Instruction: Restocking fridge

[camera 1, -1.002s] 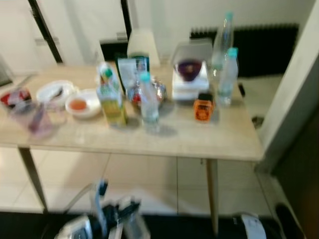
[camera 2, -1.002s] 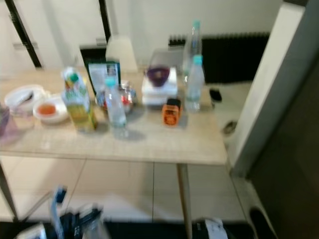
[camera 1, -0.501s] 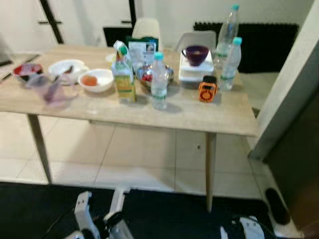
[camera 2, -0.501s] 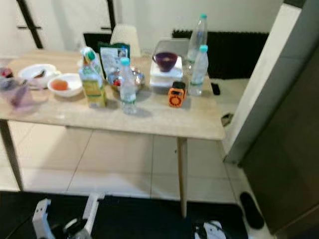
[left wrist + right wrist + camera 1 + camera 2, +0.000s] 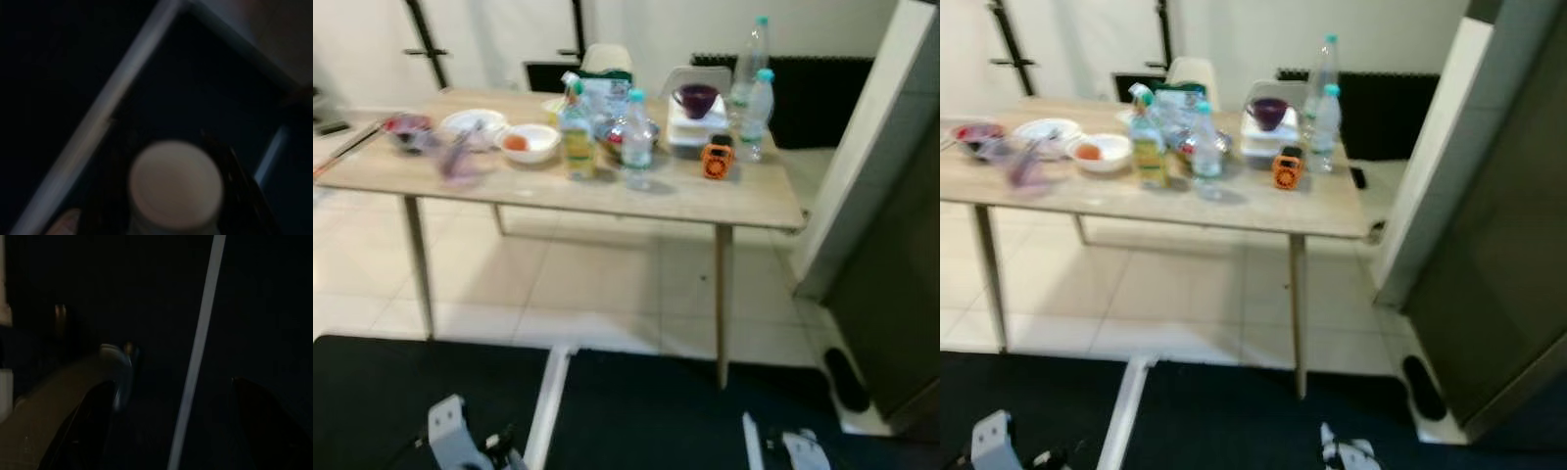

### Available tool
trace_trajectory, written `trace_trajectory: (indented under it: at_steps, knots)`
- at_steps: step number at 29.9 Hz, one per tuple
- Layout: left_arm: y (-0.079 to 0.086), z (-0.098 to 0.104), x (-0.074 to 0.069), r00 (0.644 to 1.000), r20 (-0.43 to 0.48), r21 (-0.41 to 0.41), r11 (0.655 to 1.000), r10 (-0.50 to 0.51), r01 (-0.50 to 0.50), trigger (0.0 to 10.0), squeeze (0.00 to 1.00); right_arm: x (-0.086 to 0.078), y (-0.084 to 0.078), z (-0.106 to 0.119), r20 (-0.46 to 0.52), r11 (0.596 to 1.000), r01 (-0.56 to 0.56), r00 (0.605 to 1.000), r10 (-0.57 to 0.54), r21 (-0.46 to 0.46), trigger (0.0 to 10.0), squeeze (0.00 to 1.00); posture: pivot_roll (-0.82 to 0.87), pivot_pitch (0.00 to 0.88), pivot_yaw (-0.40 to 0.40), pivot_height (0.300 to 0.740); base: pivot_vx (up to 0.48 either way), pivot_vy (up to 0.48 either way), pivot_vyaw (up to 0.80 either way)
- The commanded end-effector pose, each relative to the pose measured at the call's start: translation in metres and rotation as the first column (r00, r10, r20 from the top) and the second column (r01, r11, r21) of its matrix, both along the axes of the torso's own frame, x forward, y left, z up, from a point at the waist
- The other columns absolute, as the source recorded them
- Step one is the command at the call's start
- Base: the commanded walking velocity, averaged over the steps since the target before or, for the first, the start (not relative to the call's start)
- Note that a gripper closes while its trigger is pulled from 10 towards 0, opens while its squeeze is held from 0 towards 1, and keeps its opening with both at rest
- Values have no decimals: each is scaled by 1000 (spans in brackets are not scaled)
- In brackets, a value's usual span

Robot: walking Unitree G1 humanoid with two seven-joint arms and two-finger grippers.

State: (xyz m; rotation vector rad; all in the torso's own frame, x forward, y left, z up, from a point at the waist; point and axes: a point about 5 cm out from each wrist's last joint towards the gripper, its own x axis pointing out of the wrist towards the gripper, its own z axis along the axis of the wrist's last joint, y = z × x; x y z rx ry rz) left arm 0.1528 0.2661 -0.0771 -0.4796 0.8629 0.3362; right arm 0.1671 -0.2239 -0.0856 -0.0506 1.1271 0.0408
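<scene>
A wooden table (image 5: 724, 201) stands ahead with stock on it: a small water bottle (image 5: 637, 137), a yellow juice carton (image 5: 576, 137), two more water bottles (image 5: 757, 110) at the far right, a purple bowl (image 5: 695, 98) and an orange gadget (image 5: 715, 160). The fridge's dark side (image 5: 901, 294) rises on the right. My left gripper (image 5: 173, 196) hangs low, its black fingers (image 5: 239, 181) shut around a pale round container (image 5: 173, 183). In the dark right wrist view, my right gripper (image 5: 171, 431) shows two fingers (image 5: 98, 421) wide apart with nothing between them.
A white bowl (image 5: 530, 142), plates and a pink cup (image 5: 458, 162) crowd the table's left half. A white wall edge (image 5: 867, 147) stands beside the fridge. A black mat with a white stripe (image 5: 543, 401) lies underfoot. A dark shoe (image 5: 845, 377) sits by the fridge.
The whole picture has shifted: the camera has drawn back from the table, which looks smaller and farther. More floor, mat and fridge side show. My arms sit lower in the picture.
</scene>
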Motion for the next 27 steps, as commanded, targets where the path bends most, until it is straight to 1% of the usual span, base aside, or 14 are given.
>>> trace_trajectory:
  at_steps: [1,5,6,9,10,11,14,22,25,27]
  knots:
    - [-6,2,10,1000,17,22,1000,-8,8,10000,0,-12,-3,-4,-49,1000,0,999,-1,-14,10000,0,-16,0,12,740,0,0,-788]
    - [-9,-1,6,999,-9,36,999,-33,33,10000,0,-12,-3,-5,-49,1000,1,999,-2,-14,10000,0,-14,0,11,740,0,0,-788]
    - [-12,-3,4,999,-24,43,998,-41,42,10000,0,-12,-3,-5,-50,1000,2,999,-3,-15,10000,0,-17,0,13,740,0,0,-788]
    - [-16,-6,0,999,-34,36,998,-42,43,10000,0,-12,-3,-5,-49,1000,5,999,-5,-14,10000,0,-18,0,19,740,0,0,-788]
    - [-19,-8,-2,997,-43,36,997,-62,64,10000,0,-12,-2,-5,-49,1000,7,999,-8,-13,10000,0,-21,0,20,740,0,0,-788]
    - [-23,-11,-8,994,-71,37,996,-80,83,10000,0,-13,-1,-5,-53,1000,8,999,-9,-10,10000,0,-20,0,18,740,0,0,-788]
    - [-24,-13,-13,995,-81,29,998,-56,58,10000,0,-14,-1,-6,-61,1000,-2,998,1,-13,10000,0,-8,0,14,740,0,0,-788]
    - [-27,-16,-18,992,-108,30,997,-63,67,10000,0,-12,-4,-4,-44,1000,18,999,-18,-16,10000,0,-11,0,10,740,0,0,-788]
    - [-35,-21,-26,978,-165,22,991,-125,130,10000,0,-9,-6,-3,-29,1000,22,999,-23,-22,10000,0,-10,0,10,740,0,0,0]
    - [-37,-22,-28,976,-174,21,990,-135,140,10000,0,-8,-6,-2,-26,999,23,999,-23,-23,10000,0,-10,0,10,740,0,0,0]
